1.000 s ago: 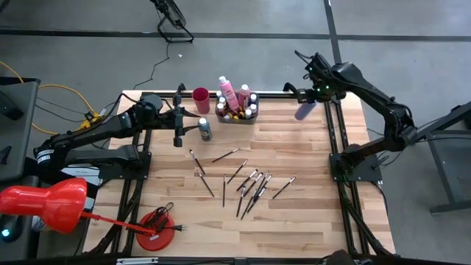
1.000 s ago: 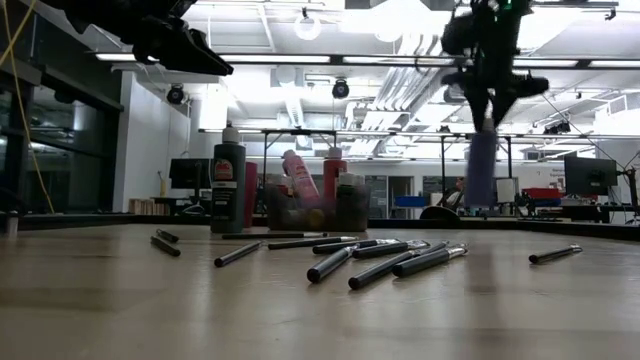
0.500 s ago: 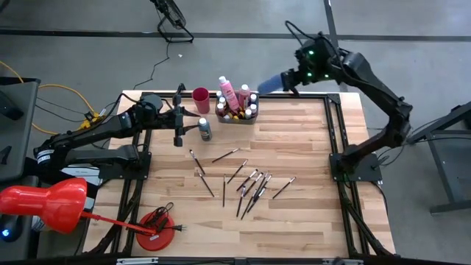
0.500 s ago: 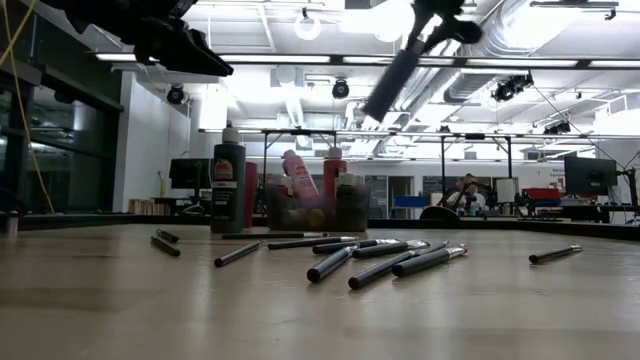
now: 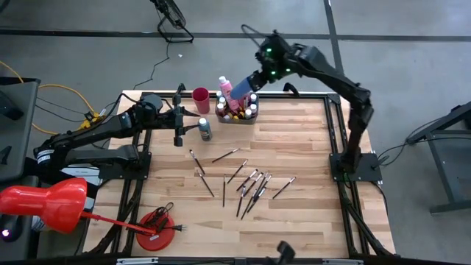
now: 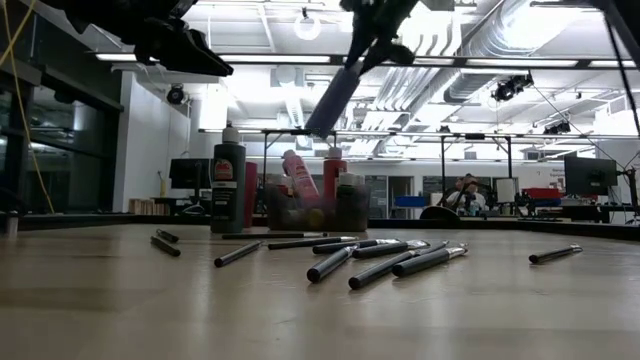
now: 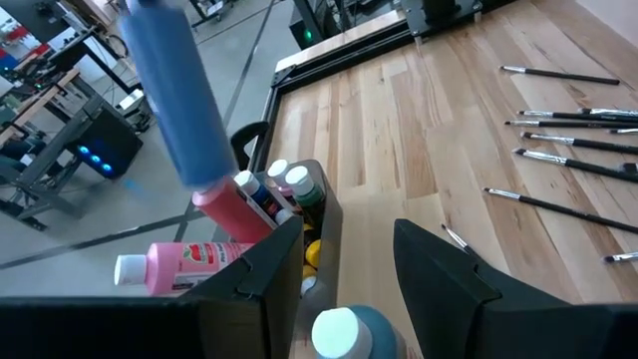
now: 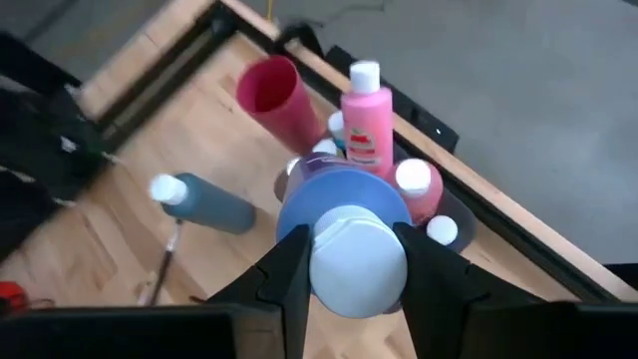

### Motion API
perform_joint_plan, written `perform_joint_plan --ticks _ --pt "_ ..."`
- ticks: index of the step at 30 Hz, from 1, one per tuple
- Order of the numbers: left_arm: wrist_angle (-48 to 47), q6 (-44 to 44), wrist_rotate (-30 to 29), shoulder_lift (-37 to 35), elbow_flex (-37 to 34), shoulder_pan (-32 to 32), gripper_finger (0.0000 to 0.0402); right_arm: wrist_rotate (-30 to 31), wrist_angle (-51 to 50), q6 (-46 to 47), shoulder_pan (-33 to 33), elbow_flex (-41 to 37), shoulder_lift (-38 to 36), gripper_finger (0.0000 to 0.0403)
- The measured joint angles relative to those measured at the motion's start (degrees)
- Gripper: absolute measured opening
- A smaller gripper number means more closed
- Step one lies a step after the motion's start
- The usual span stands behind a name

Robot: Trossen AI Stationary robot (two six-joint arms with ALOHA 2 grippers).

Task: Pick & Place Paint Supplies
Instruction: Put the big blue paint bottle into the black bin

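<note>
The right gripper (image 5: 254,79), clamped on a blue plastic paint bottle (image 5: 242,87), has swung from the table's right edge to above the grey rectangular tray (image 5: 237,118). A drop-in looks imminent. The left gripper (image 5: 177,126) waits, parted and empty, by the dark teal bottle (image 5: 204,129).

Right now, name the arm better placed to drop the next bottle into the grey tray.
Right: its gripper holds the blue bottle above the tray. The left gripper is empty beside the standing dark bottle.

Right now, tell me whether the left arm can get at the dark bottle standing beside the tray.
Probably yes: the left gripper hovers open right beside the dark bottle, nothing between them.
</note>
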Motion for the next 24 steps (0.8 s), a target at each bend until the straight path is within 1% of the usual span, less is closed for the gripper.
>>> perform_joint_plan --ticks 3,7,14,20,24 --pt "0.0 -0.3 0.0 0.0 0.0 0.0 0.0152 -1.1 -1.0 -0.3 0.3 0.1 2.8 0.0115" --pt "-0.1 -1.4 0.0 0.0 0.0 0.0 0.0152 0.7 -3.1 -1.5 0.4 0.1 6.0 0.0115" --pt "-0.1 -1.4 0.0 0.0 0.0 0.0 0.0152 6.0 -2.9 -2.5 0.3 0.1 10.1 0.0115" --pt "-0.1 -1.4 0.0 0.0 0.0 0.0 0.0152 6.7 -3.5 -3.1 0.2 0.1 13.0 0.0115" --pt "-0.1 -1.4 0.0 0.0 0.0 0.0 0.0152 8.6 -4.0 -3.1 0.3 0.1 13.6 0.0117"
